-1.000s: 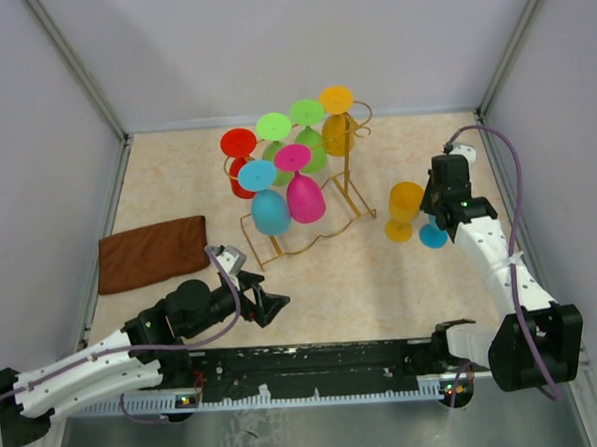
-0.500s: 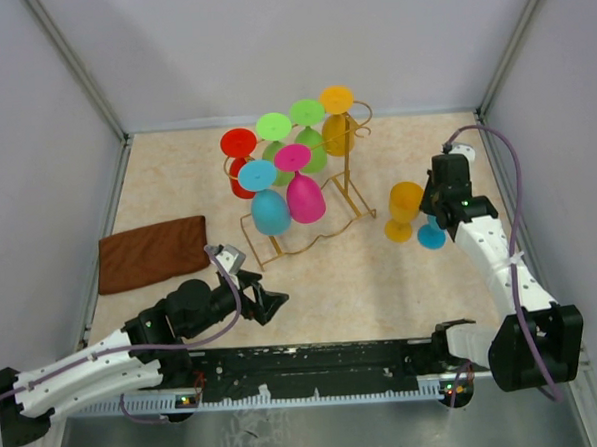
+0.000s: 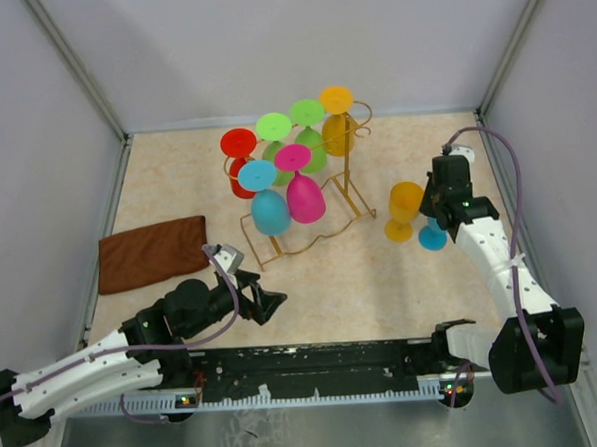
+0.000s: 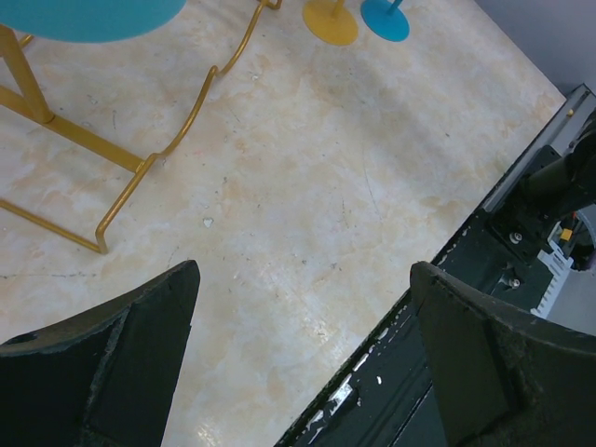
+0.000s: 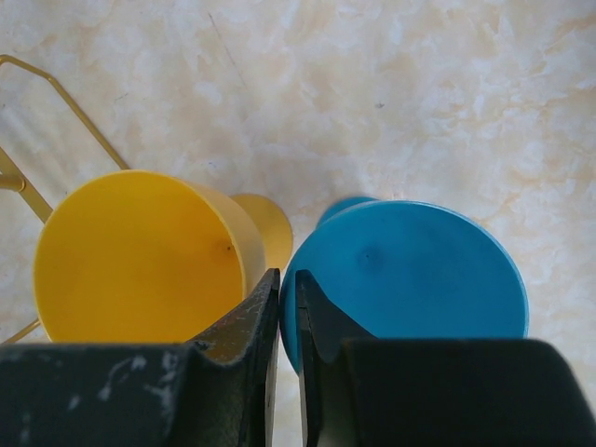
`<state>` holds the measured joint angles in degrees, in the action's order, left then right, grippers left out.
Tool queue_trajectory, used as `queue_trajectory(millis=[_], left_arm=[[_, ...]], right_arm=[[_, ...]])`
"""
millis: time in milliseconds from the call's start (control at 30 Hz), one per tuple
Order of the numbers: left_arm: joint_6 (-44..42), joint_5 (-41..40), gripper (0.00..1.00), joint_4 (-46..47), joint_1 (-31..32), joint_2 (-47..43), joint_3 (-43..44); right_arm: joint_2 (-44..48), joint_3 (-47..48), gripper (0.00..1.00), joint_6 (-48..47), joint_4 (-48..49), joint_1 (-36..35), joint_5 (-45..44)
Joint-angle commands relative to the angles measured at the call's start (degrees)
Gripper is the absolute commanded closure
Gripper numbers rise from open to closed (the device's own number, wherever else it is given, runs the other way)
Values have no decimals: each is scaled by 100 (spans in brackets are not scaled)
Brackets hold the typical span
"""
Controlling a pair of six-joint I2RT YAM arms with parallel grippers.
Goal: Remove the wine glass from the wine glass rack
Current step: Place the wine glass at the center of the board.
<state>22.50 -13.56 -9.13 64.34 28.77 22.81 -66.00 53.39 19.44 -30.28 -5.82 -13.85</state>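
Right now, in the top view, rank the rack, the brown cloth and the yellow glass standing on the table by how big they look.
1. Rack, largest.
2. Cloth.
3. Yellow glass, smallest.
The rack is taller, so nearer the camera, but the order looks safe.

The gold wire wine glass rack (image 3: 352, 181) stands upright on its wavy base frame. Six bright plastic wine glasses (image 3: 305, 198) hang bowl-down from its curled top rails, feet uppermost. Off the rack, to its right, a blue plastic wine glass (image 5: 410, 270) stands mouth-up just beside a yellow plastic wine glass (image 5: 140, 256).
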Motion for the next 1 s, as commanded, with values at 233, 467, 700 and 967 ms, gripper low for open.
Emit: queue_trajectory(millis=[233,467,700,967], left_arm=[[63,-237,0,-324,-22,-171,298],[178,-539,0,-412,-33,-435,260],[232,-551,0,-502,-22,-437,268],[307,-585,0,-459,-28,-421,230]], right_arm=[[349,278,89,-64,76,29,-23],[347,253,93,-76,146,33,-18],[325,157,94,-58,336,29,-52],[296,139,93,-47,408,29,-127]])
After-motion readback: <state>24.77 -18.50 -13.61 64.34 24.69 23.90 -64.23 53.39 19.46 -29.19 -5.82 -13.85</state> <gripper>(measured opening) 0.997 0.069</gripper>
